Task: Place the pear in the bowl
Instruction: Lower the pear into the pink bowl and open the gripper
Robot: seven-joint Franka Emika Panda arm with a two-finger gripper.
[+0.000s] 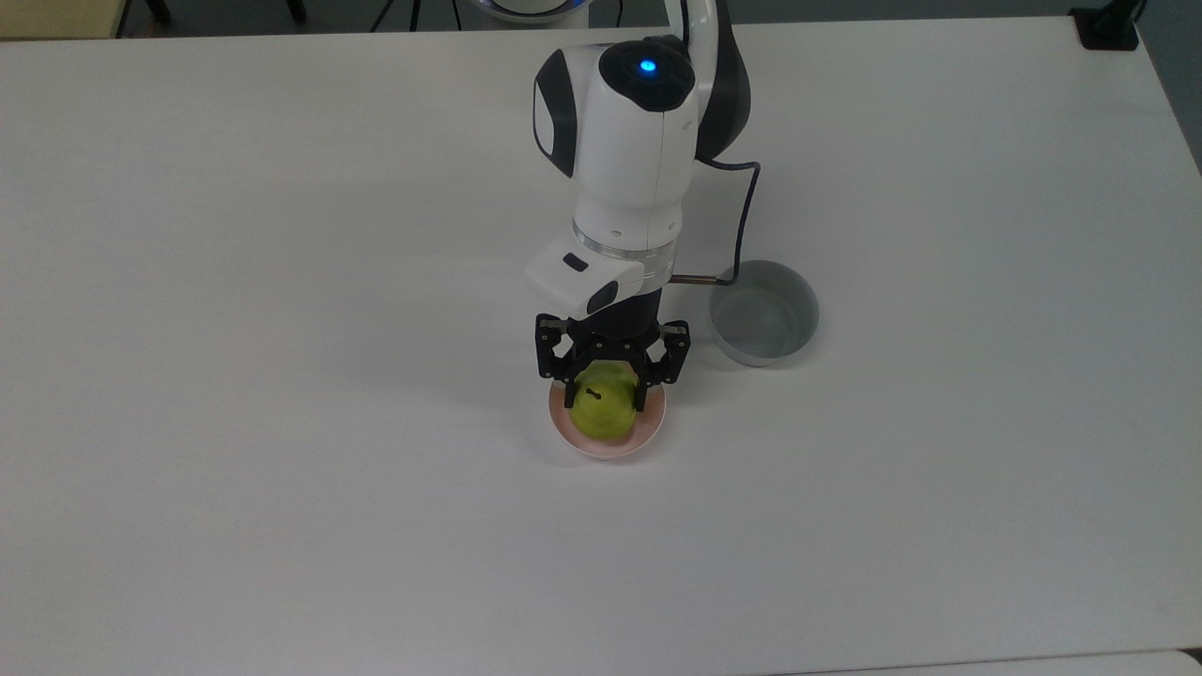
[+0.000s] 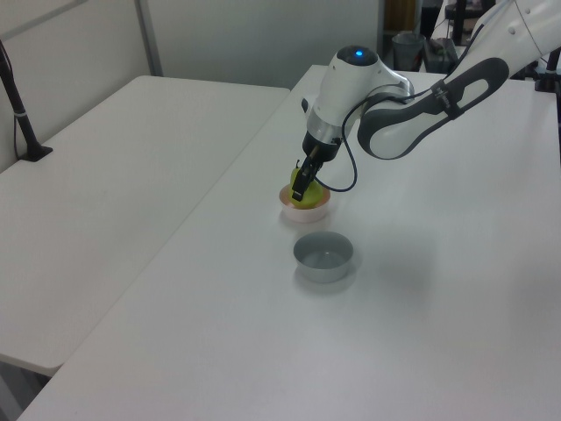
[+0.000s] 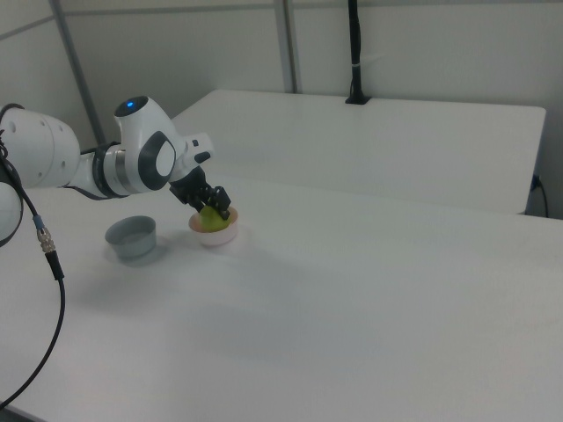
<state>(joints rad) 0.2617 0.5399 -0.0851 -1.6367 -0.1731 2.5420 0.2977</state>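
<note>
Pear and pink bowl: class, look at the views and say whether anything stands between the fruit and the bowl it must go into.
Nothing visible does. The claw holds the pear directly over the pink bowl, already down within its rim. The grey bowl stands apart, to the top view's right.

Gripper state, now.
Gripper: shut on the pear, which is down inside the pink bowl.
</note>
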